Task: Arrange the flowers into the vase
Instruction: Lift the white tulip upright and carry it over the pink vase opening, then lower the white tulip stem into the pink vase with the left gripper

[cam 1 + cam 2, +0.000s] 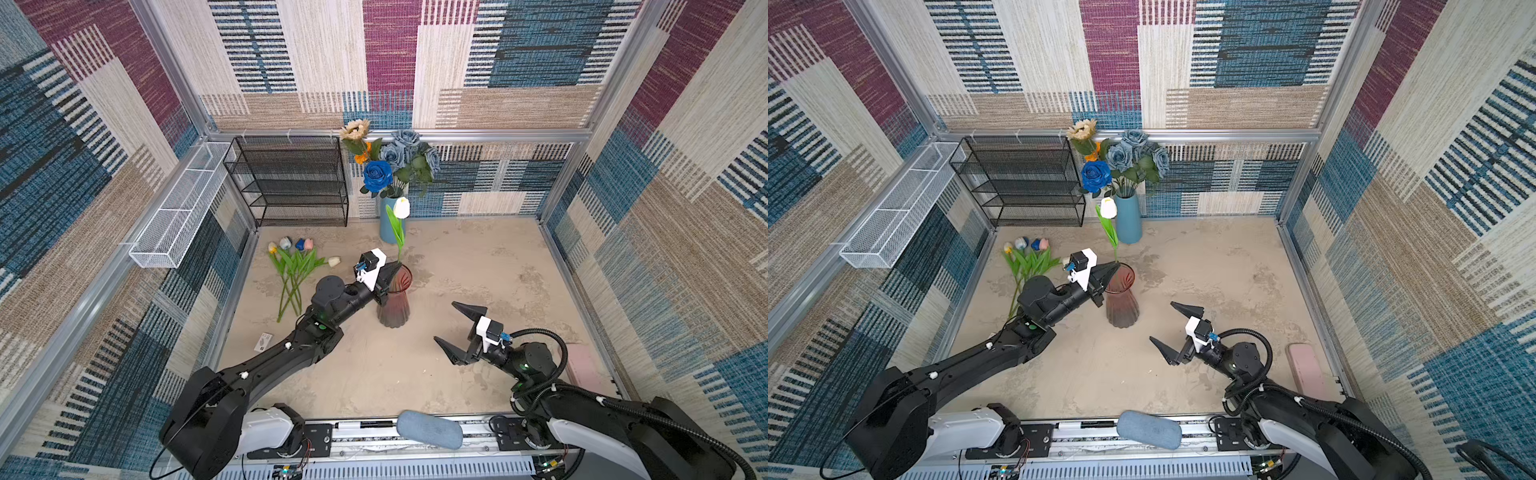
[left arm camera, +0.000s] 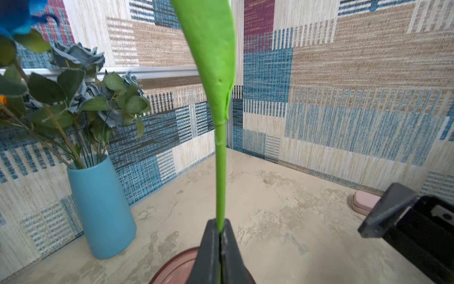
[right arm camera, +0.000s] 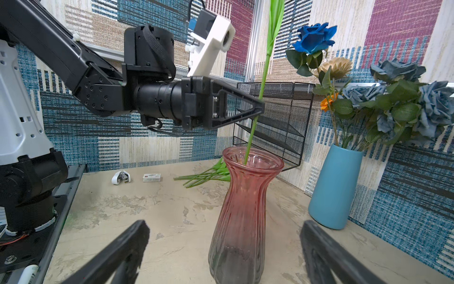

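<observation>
A ribbed pink glass vase (image 1: 395,303) (image 1: 1121,303) (image 3: 245,209) stands mid-table. My left gripper (image 1: 395,267) (image 1: 1115,268) (image 2: 220,230) (image 3: 260,106) is just above its rim, shut on the green stem (image 2: 220,184) (image 3: 258,115) of a white tulip (image 1: 402,207) (image 1: 1108,208). The tulip stands upright with its stem's lower end inside the vase mouth. Several more tulips (image 1: 295,262) (image 1: 1027,257) lie on the table at the left. My right gripper (image 1: 446,322) (image 1: 1163,322) (image 3: 224,228) is open and empty, well above the table, to the right of the vase.
A blue vase (image 1: 390,228) (image 1: 1128,224) (image 2: 103,209) (image 3: 334,186) holding roses and a sunflower stands by the back wall. Beside it stands a black mesh shelf (image 1: 291,183), with a white wire basket (image 1: 178,208) on the left wall. A pink block (image 1: 582,365) lies right, a small box (image 1: 262,343) left.
</observation>
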